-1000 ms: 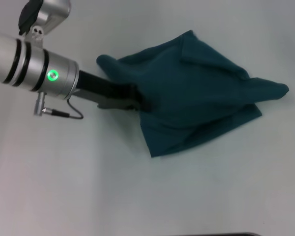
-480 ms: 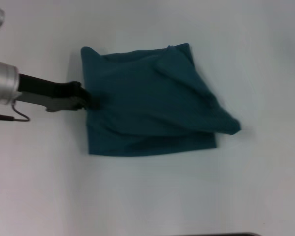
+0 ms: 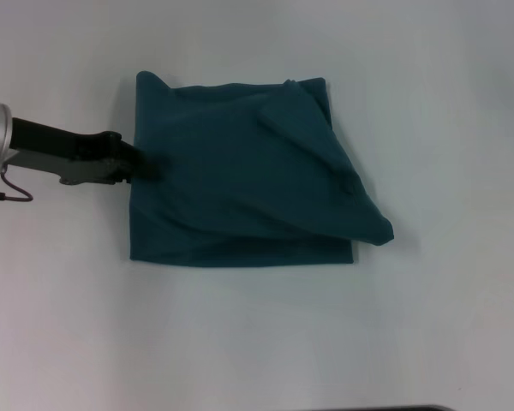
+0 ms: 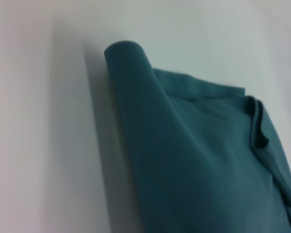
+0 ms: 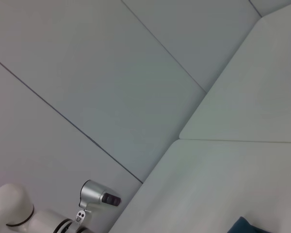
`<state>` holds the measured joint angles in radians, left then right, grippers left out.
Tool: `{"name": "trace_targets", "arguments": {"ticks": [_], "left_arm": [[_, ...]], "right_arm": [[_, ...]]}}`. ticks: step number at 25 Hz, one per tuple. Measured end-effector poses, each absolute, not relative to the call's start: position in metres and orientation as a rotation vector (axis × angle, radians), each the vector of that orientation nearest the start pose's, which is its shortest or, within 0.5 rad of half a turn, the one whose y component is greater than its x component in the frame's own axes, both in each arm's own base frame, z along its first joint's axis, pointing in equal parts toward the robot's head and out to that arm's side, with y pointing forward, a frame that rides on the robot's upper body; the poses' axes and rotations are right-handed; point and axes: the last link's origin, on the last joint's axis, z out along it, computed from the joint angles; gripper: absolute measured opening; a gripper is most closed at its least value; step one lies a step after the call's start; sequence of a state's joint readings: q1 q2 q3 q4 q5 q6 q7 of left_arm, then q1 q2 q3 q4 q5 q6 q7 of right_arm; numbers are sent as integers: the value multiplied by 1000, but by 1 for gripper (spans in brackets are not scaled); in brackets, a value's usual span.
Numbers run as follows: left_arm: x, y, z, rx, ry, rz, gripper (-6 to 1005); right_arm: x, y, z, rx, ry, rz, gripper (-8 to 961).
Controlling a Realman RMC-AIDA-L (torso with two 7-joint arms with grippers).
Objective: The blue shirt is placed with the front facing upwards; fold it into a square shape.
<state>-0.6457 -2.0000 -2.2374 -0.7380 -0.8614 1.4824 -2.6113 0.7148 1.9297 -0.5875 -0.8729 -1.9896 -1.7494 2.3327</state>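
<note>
The blue shirt (image 3: 240, 184) lies on the white table as a folded, roughly square bundle, with a loose flap ending in a point at its right (image 3: 377, 229). No lettering shows. My left gripper (image 3: 144, 166) comes in from the left and is shut on the shirt's left edge, about halfway along it. The left wrist view shows the shirt (image 4: 203, 160) close up, its held edge rolled into a raised fold. A small corner of the shirt (image 5: 245, 226) appears in the right wrist view. My right gripper is out of view.
The white table (image 3: 257, 342) spreads around the shirt on all sides. The right wrist view looks at grey wall panels (image 5: 87, 73) and part of a silver and white arm (image 5: 94, 195) low in the picture.
My left gripper has pulled back to the left with the shirt's edge, dragging the cloth leftward. The shirt has settled flatter and squarer, and its right-hand point has drawn in.
</note>
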Motion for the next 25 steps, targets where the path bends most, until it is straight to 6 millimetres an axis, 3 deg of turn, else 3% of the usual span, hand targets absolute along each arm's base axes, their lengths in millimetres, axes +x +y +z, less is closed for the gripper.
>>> {"name": "trace_targets", "arguments": {"ticks": [4, 12, 18, 25], "left_arm": [[-268, 360, 22, -2250, -1975, -208, 207], [-265, 349, 66, -2198, -1958, -491, 561], [-263, 336, 81, -2206, -1961, -670, 714], [-275, 331, 103, -2126, -1960, -783, 842]], "right_arm": [[192, 385, 107, -2582, 1384, 847, 783], [198, 386, 105, -2581, 1377, 751, 779], [203, 393, 82, -2629, 1315, 331, 776], [192, 401, 47, -2690, 1172, 4, 772]]}}
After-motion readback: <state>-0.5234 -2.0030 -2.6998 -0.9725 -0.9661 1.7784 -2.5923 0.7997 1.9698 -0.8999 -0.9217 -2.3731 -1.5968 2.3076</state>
